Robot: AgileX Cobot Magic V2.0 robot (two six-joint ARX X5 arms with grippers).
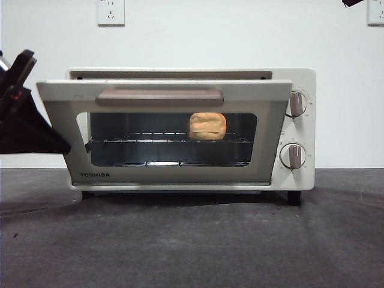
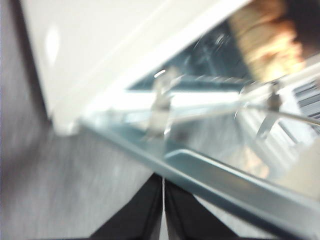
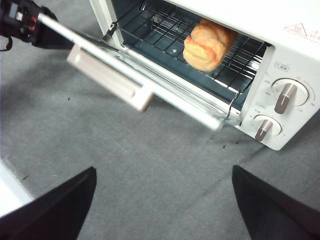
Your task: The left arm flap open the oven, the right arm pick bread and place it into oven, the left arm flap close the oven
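The cream-white oven (image 1: 300, 174) stands mid-table with its glass door (image 1: 168, 174) tilted partway open, tan handle (image 1: 159, 96) at the top. The bread (image 1: 207, 126), a golden lumpy roll, lies on the wire rack inside, toward the right; it also shows in the right wrist view (image 3: 207, 44). My left gripper (image 1: 57, 144) is shut, its pointed tip against the door's left edge, just under the door's rim in the left wrist view (image 2: 163, 200). My right gripper (image 3: 165, 200) is open and empty, held high above the table in front of the oven.
Two knobs (image 1: 295, 129) sit on the oven's right panel. Dark grey table cloth (image 1: 192, 240) spreads in front. A white wall with outlets (image 1: 111, 12) stands behind. A black arm tip (image 1: 354, 2) shows at the top right corner.
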